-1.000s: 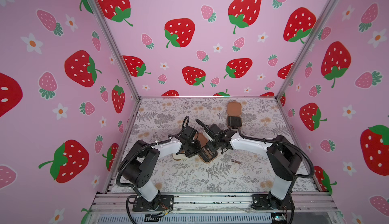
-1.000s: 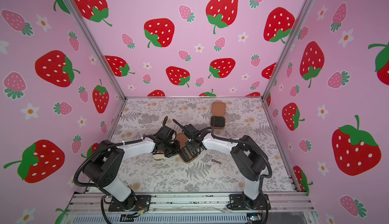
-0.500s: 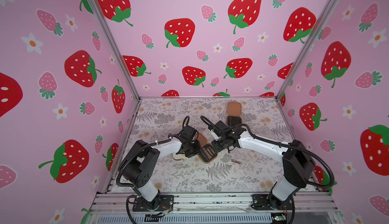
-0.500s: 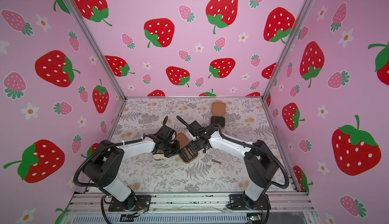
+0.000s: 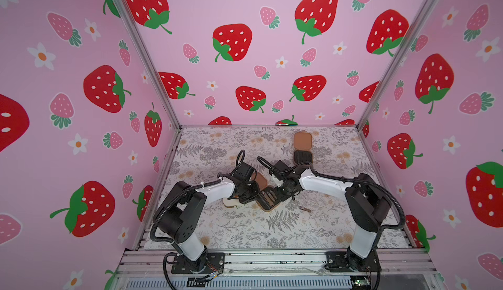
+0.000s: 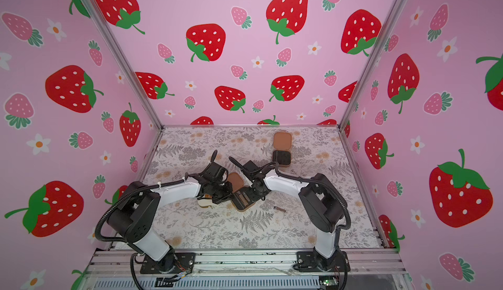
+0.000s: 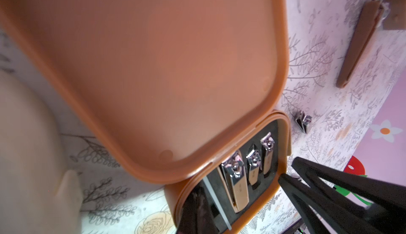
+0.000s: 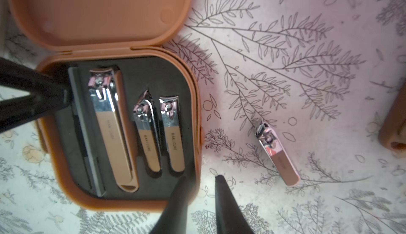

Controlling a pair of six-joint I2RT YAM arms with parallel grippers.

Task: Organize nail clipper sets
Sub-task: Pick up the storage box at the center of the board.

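An open brown case lies mid-table, its lid tipped back. Its black insert holds a file, one large clipper and two small ones. My left gripper is shut, and its tip rests inside the case by the file's end. My right gripper is slightly open astride the case's corner wall, one finger over the insert and the other over the table. A loose clipper lies on the table beside the case. A cream case sits partly hidden under my left wrist.
A second open brown case lies near the back wall, with its black base towards me. Pink strawberry walls and metal posts close in the floral table on three sides. Both arm bases stand on the front rail.
My right arm swung back off the case half a second ago and has returned to its corner. The left arm, the cases and the loose clipper have not moved.
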